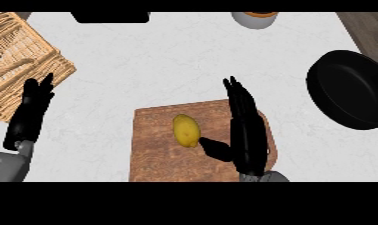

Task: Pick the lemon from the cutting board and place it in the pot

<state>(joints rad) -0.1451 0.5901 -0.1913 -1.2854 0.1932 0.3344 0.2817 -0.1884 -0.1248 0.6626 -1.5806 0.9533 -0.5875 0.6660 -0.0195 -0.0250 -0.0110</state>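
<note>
We see the lemon (187,130) lying on the cutting board (159,154), a little left of the board's middle, its long axis running up and down the view. Just to its right is our right hand (246,129), set over the board's right half with its fingers straight and stretched away from us, opened wide; the thumb (215,148) sticks out to the left and its tip sits right by the lemon's lower end, though we cannot tell whether it touches. Nothing is held there.

Further out on the right, the black pot (348,94) sits on the white counter (170,54), well apart from the board and partly cut by the view's edge.

Over at the left edge, our left hand (29,114) rests open, fingers up, beside a woven basket (26,59). Along the far edge we make out a dark object (111,17) and a pale bowl (255,19), both partly cut off.
</note>
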